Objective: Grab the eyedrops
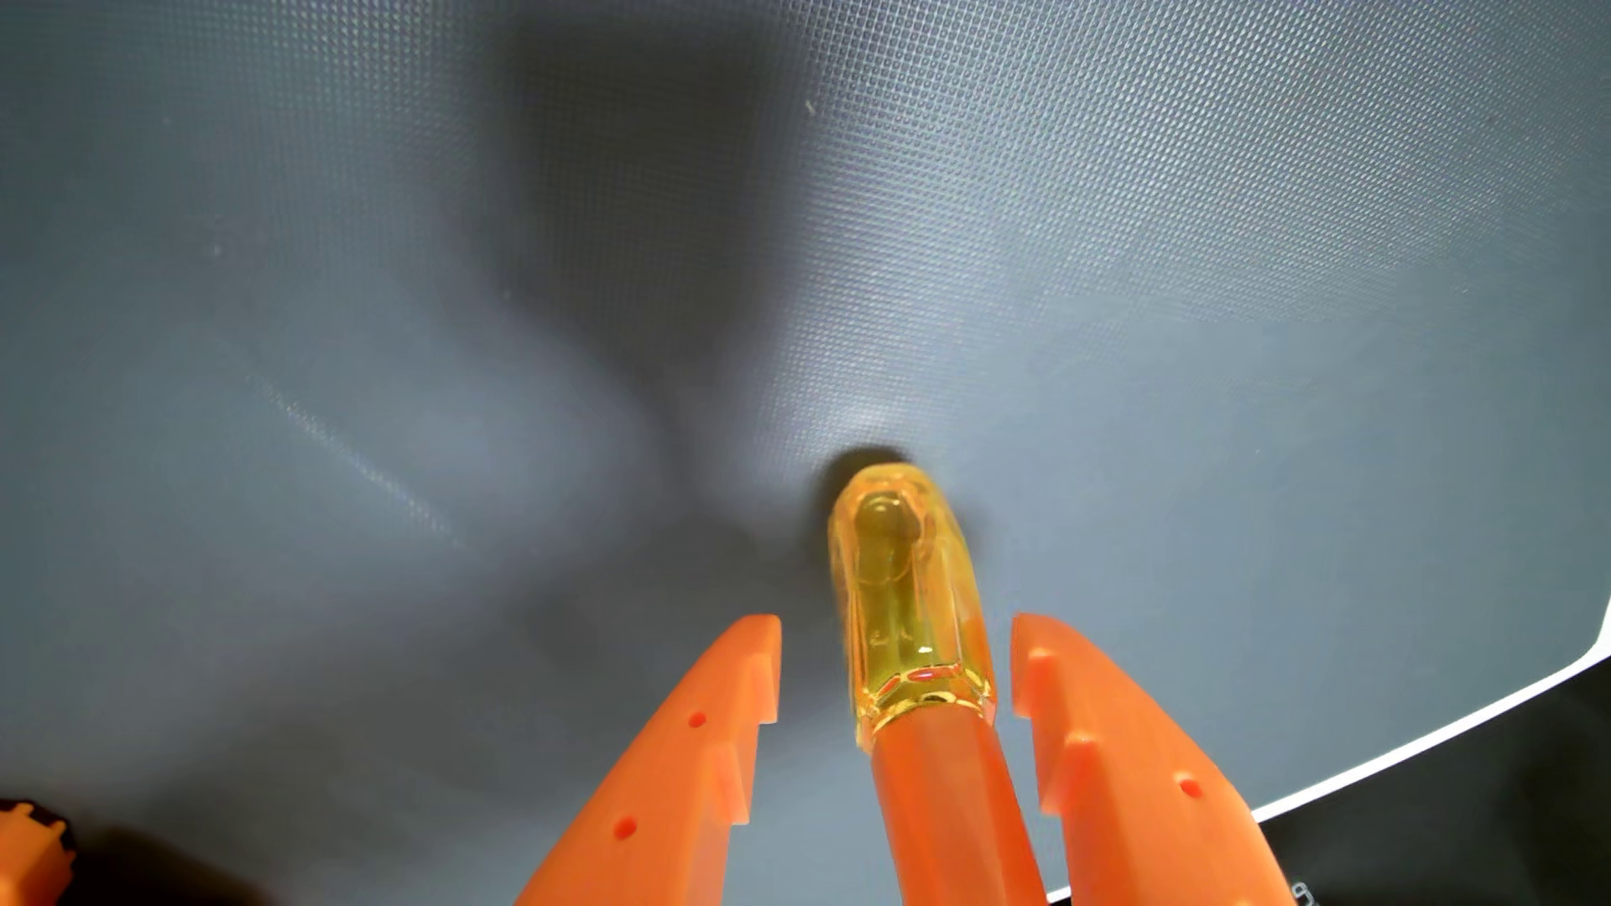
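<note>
Between our orange gripper [896,666] fingers, spread apart and touching nothing, we see the amber eyedrop bottle [907,592], orange cap nearest the camera, standing on the grey textured mat [436,305]

The end effector [896,666] has 2 orange plastic fingers [662,784] with notched edges and small holes.

No readable text, label, brand or number shows on anything in view.

Grey textured mat [1220,218] apparently bears upright eyedrops [907,592].
</note>
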